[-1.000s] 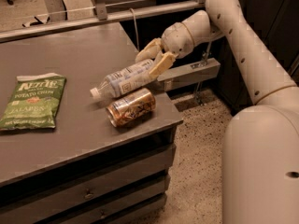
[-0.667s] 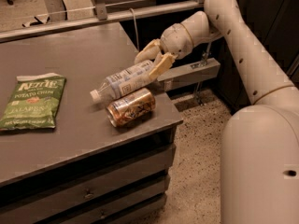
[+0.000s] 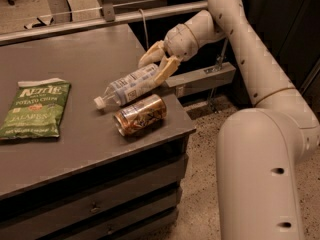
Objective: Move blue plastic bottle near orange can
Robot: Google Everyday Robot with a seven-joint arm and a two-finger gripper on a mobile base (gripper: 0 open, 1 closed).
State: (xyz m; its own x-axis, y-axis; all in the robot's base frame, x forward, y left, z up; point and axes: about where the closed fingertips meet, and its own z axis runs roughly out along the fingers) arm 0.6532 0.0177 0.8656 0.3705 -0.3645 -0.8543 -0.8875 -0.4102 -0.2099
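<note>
The blue plastic bottle lies on its side on the grey table, with its white cap pointing left. The orange can lies on its side just in front of it, almost touching, near the table's front right corner. My gripper reaches in from the right and sits at the bottle's bottom end. One finger is behind the bottle and one in front, and they are opening.
A green chip bag lies flat at the table's left. A metal rail runs along the table's far edge. The table's right edge drops to a speckled floor. Drawers sit below the table's front.
</note>
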